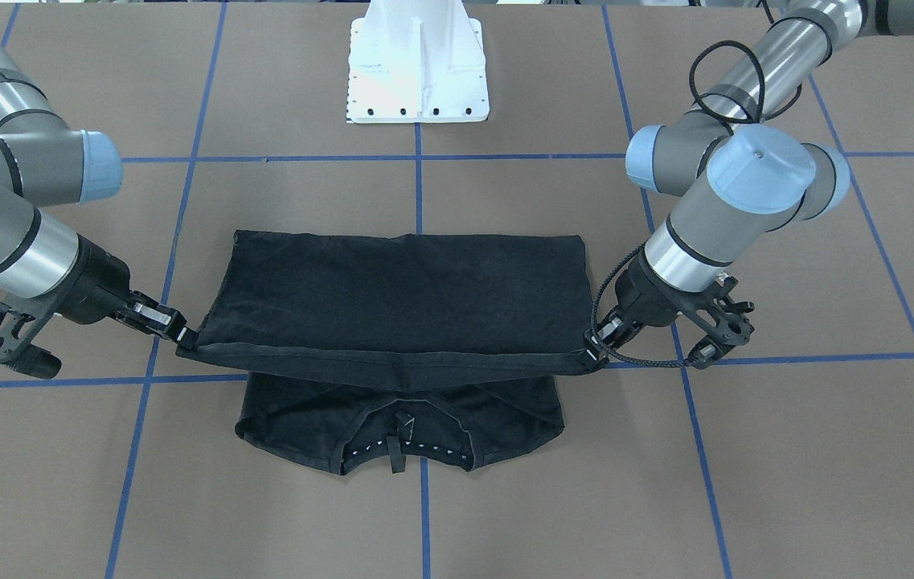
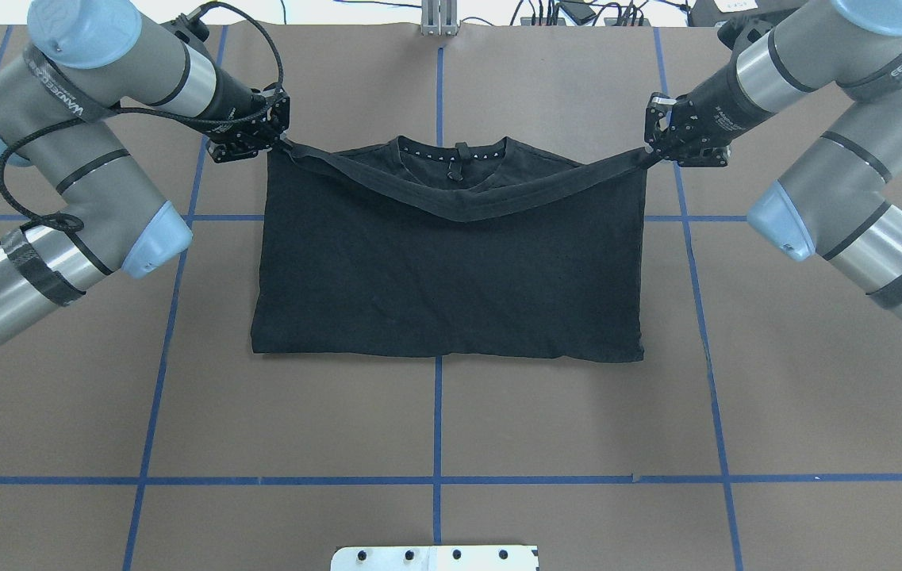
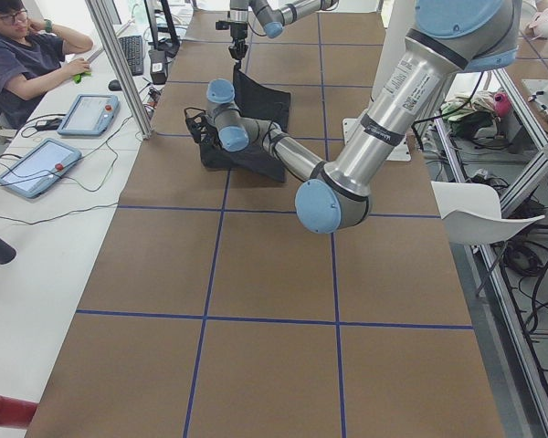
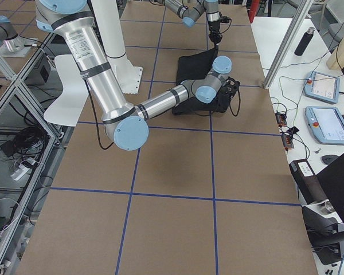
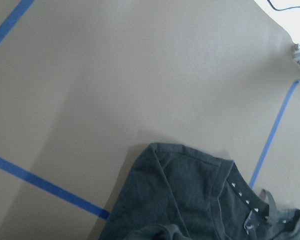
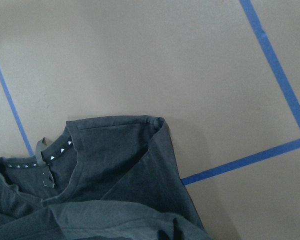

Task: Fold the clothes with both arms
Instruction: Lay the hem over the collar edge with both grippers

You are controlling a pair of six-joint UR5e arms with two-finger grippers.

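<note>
1. On the brown table point(image 2: 451, 428), near its middle, a black T-shirt point(image 2: 451, 277) is spread, and its lower half is turned over toward the collar point(image 2: 454, 152), which is found on the side far from the robot.
2. The step in hand is judged to be the fold of the hem over the body. The carried edge point(image 2: 458, 208) is held up at its two corners and hangs lower in the middle, just short of the collar.
3. The left gripper point(image 2: 278, 145) is seen closed tight on one corner of this edge, and the right gripper point(image 2: 651, 151) on the other corner. From each of them the cloth hangs in a slack curve.
4. Both arms are stretched forward and kept low. The wrists are turned inward toward each other, and the grippers are held at about the same height, a little above the table, one beside each shoulder of the T-shirt.
5. For the next move, an even lowering of both corners is called for, so that the edge is laid straight near the collar. Only then should the fingers be opened. If one side is lowered sooner, a crooked fold can be expected.
</note>
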